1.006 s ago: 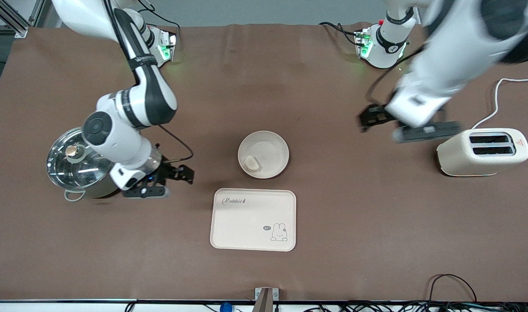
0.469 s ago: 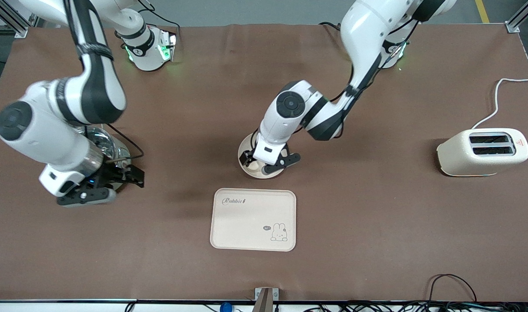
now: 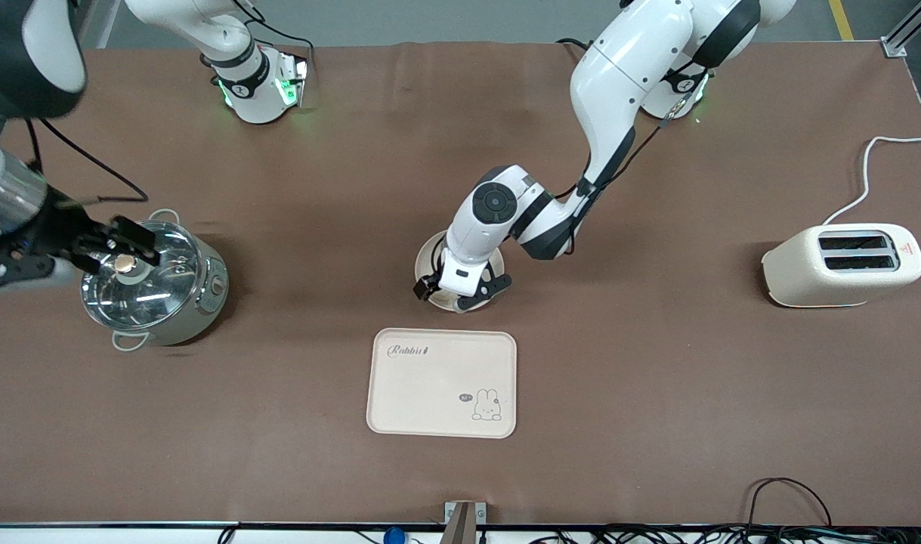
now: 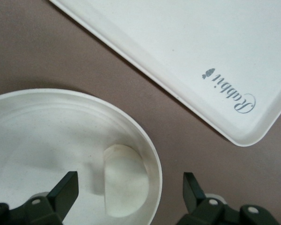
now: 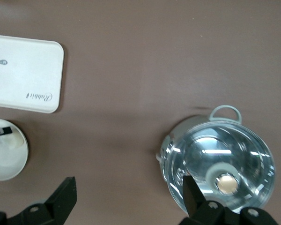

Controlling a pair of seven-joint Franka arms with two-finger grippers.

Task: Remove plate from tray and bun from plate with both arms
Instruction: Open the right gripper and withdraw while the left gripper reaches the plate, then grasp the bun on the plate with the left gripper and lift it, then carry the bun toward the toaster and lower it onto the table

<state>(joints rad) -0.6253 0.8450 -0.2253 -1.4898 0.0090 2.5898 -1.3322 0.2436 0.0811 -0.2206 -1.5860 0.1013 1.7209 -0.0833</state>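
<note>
Left claw (image 3: 460, 292) hangs low over the plate (image 3: 433, 249), fingers (image 4: 65, 190) spread wide, one over the dish and one outside its rim. The bun (image 4: 124, 186) lies in the plate against the rim nearest the tray (image 3: 441, 383), right between those spread fingers, untouched. The plate sits mid-table (image 3: 656, 393), just farther from the front camera than the tray. Right claw (image 3: 116, 242) hovers over the lidded pot (image 3: 154, 291), fingers parted, holding nothing.
</note>
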